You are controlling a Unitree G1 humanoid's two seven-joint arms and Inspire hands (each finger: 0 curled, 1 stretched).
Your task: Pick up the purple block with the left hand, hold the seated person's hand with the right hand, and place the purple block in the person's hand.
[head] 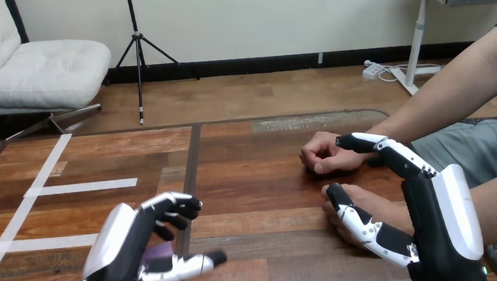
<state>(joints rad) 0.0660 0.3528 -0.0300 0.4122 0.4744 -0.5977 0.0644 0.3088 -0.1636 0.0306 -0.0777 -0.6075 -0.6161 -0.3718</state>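
At the near left edge of the table (255, 180), just right of the white tape strips (84, 187), the left hand (118, 249) sits over the purple block (158, 258). Its fingers (171, 209) are curled in the air beyond the block, and the thumb (188, 265) lies across the block's front, but the block is not yet gripped. The block is still on the wood. This looks like the pick-up step, with the hand opening and the grip not yet made.

Toward the right, the person's two hands rest on the table. The far hand (326, 153) is closed in a loose fist. The near hand (362, 202) lies flat-ish, just in front of it.

At the far right, the right hand (437, 226) reaches in from the near edge. Its fingers (378, 146) stretch out nearly straight over the wrist of the person's far hand, and its thumb (364, 228) lies along the near side of the person's near hand. That hand sits in the gap between thumb and fingers, but nothing is curled round it, so it is bracketed, not held.

Next, the right hand likely needs to close gently on the person's near hand and steady it. That hand also has to turn palm up. Then the left hand can grip the block, lift it clear and carry it right across the table, well apart as the two are now.
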